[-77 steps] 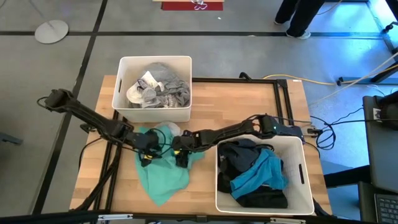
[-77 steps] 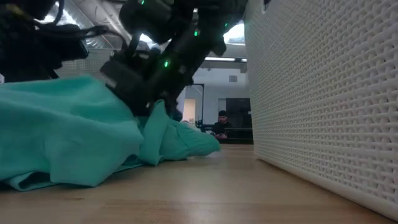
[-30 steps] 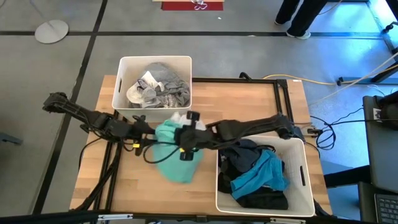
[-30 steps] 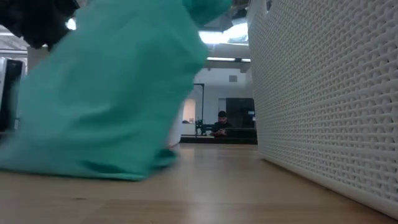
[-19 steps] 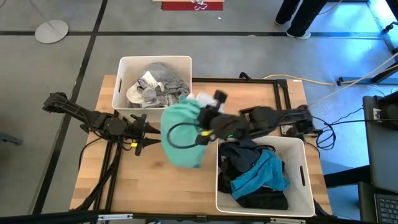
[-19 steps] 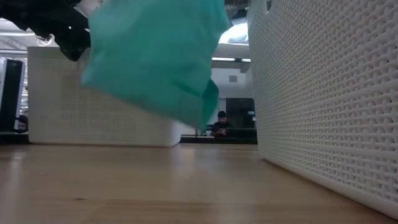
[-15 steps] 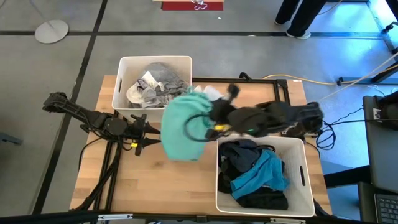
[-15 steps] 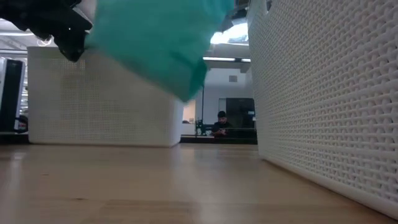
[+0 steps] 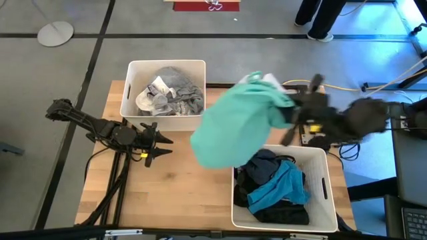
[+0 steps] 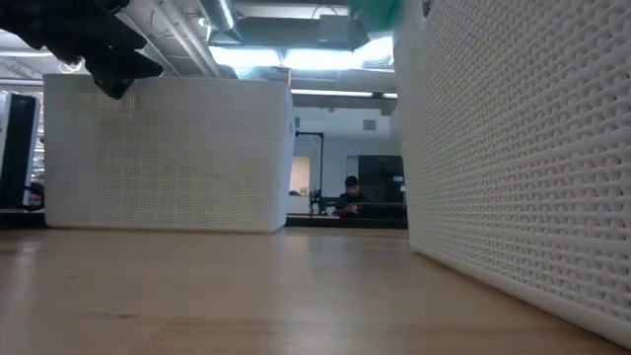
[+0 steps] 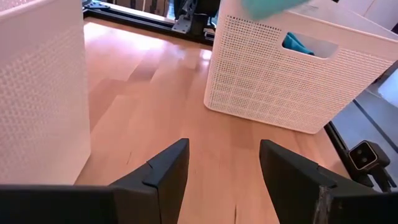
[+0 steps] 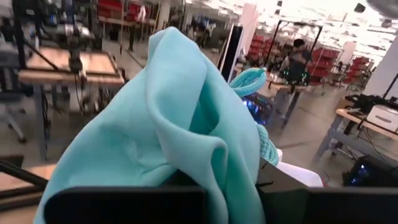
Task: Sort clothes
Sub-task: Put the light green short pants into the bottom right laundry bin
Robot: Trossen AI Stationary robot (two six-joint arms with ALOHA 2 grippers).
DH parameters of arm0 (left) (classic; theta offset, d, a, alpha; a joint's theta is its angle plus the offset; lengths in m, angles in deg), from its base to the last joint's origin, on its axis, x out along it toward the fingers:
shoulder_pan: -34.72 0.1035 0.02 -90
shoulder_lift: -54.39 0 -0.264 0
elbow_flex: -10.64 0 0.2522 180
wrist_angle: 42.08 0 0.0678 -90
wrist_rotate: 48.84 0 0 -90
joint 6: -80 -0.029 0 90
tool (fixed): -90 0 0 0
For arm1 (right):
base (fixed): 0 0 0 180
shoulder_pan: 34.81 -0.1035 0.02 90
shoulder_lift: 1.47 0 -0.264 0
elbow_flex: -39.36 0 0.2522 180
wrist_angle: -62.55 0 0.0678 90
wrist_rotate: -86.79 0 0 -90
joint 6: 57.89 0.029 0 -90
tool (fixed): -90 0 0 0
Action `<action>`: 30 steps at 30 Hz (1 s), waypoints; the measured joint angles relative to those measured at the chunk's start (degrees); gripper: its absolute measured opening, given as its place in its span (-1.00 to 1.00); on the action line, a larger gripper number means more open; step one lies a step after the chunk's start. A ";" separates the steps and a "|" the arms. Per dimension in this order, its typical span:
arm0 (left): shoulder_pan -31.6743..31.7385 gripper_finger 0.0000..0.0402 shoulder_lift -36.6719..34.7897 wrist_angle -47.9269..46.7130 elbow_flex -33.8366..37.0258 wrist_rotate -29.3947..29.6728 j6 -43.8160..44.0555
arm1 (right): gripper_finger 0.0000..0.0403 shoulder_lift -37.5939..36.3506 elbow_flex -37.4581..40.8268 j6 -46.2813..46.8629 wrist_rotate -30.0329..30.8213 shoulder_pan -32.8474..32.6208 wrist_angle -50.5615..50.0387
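The right gripper (image 9: 288,113) is clamped on a mint green garment (image 9: 230,130), which hangs in the air above the wooden table (image 9: 173,193), between the far bin (image 9: 133,113) of grey and white clothes (image 9: 170,93) and the near right bin (image 9: 327,200) (dark and teal clothes (image 9: 273,187) inside). The left gripper (image 9: 160,141) waits at the left with fingers (image 11: 165,171) spread, holding nothing. Grey concrete floor (image 9: 80,40) surrounds the table; a person (image 10: 347,197) sits far back.

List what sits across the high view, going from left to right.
left gripper → bin of white and grey clothes → mint green garment, hanging in the air → right gripper → bin of dark and teal clothes
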State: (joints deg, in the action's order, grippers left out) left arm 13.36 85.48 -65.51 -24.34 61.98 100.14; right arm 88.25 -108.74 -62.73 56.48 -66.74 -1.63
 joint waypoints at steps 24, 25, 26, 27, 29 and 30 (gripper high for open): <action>0.00 -0.07 0.00 0.02 0.00 0.91 0.83 | -0.86 -2.37 3.79 53.53 9.77 -29.22 -39.43; 0.00 -0.07 0.00 0.02 0.00 1.17 0.87 | -0.86 -2.29 5.45 57.02 9.01 -29.16 -39.67; 0.02 -0.07 0.00 0.05 0.00 1.43 0.87 | -0.86 -2.59 7.82 57.15 8.72 -29.16 -38.78; 0.02 -0.07 0.02 0.05 0.00 1.55 0.89 | -0.86 -2.79 9.75 56.73 8.72 -29.17 -38.41; 0.02 -0.07 0.02 0.12 0.00 2.05 1.03 | -0.86 -2.85 12.91 59.17 8.77 -29.17 -38.94; 0.02 -0.07 0.02 0.08 0.00 2.27 1.35 | -0.86 -3.00 14.62 61.53 8.83 -29.17 -39.73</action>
State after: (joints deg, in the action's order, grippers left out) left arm 13.38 85.51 -65.43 -24.34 64.24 101.49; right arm 85.25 -94.13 -1.20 65.31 -95.92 -41.36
